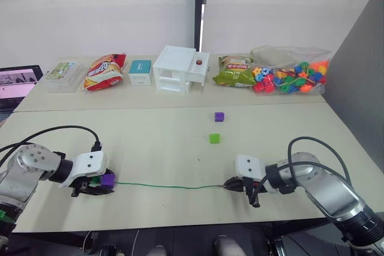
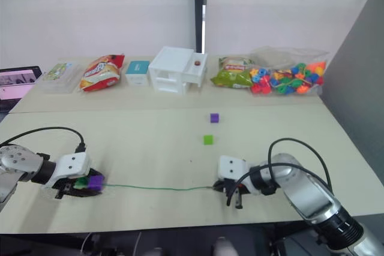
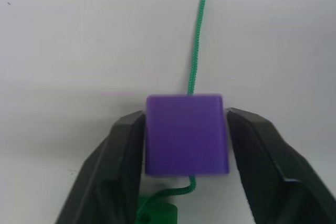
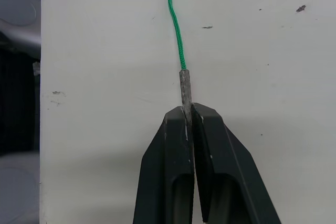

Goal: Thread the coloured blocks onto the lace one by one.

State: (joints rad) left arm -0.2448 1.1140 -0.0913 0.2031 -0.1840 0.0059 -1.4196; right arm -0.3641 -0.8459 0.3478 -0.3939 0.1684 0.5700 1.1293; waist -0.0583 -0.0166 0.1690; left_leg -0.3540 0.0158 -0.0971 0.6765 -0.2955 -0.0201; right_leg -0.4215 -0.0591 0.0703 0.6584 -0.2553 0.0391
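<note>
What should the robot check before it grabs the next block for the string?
1. Right gripper pinching the lace's grey tip: ok, fingers closed on it.
2. Left gripper opening around the purple block: ok, a finger on each side.
3. Lace through that purple block: ok, cord goes in one side and comes out the other.
4. Lace lying free between the grippers: ok, nearly straight on the table, no tangle.
5. More blocks ready: ok, a light green block and a second purple block sit loose.
6. Blocks already at the knotted end: ok, a green block sits behind the purple one.
</note>
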